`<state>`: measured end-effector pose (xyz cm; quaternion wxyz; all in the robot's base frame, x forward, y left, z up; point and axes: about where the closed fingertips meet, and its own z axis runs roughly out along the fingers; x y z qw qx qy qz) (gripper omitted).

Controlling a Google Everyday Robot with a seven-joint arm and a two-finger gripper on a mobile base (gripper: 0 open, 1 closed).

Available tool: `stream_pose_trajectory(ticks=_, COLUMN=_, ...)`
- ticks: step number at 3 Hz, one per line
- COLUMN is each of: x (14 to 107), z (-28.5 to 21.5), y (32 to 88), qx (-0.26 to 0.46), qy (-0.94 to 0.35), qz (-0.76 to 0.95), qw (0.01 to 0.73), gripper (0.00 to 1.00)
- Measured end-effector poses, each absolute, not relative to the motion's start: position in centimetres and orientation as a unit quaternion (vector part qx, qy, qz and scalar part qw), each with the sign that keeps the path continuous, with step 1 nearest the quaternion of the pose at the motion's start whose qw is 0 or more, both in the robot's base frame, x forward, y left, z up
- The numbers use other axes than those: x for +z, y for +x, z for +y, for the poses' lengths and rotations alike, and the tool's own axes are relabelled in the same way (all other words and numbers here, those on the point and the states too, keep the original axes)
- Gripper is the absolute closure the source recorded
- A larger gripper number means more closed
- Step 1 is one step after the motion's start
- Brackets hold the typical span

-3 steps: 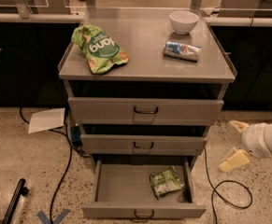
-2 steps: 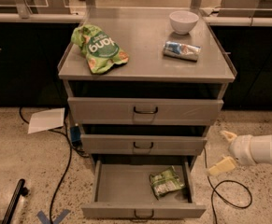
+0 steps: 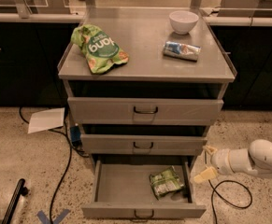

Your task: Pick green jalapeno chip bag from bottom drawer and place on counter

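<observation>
The green jalapeno chip bag (image 3: 166, 182) lies in the right half of the open bottom drawer (image 3: 121, 190), which is pulled out at the foot of the cabinet. The counter (image 3: 147, 55) is the grey cabinet top above. My gripper (image 3: 207, 163) is at the right of the drawer, just outside its right wall, at the end of my white arm (image 3: 257, 160). Its two pale yellow fingers (image 3: 204, 175) stand spread apart and hold nothing. It is a short way right of the bag and does not touch it.
On the counter lie a bigger lime-green bag (image 3: 98, 48), a white bowl (image 3: 183, 21) and a silver-blue can. Two upper drawers (image 3: 146, 110) are shut. A sheet of paper (image 3: 46, 120) and black cables (image 3: 65, 167) lie on the floor.
My arm and gripper have moved well down and slightly left, to just beside the bottom drawer's right wall. The bag has not moved.
</observation>
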<state>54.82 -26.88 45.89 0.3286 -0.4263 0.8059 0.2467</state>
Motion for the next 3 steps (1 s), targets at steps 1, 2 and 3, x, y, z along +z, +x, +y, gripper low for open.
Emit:
stream_pose_trajectory(ticks=1, x=46.1, z=-26.6, y=54.7, qx=0.244, qy=-0.427, qz=0.805, qw=0.332, gripper=0.0)
stream_pose_trajectory(ticks=2, x=42.6, z=-27.1, y=55.0, qx=0.251, qy=-0.398, qz=0.82, qw=0.327, gripper=0.0)
stream_pose_trajectory(ticks=3, x=36.4, z=-26.4, y=55.4, qx=0.287, qy=-0.375, qz=0.826, qw=0.307, gripper=0.0)
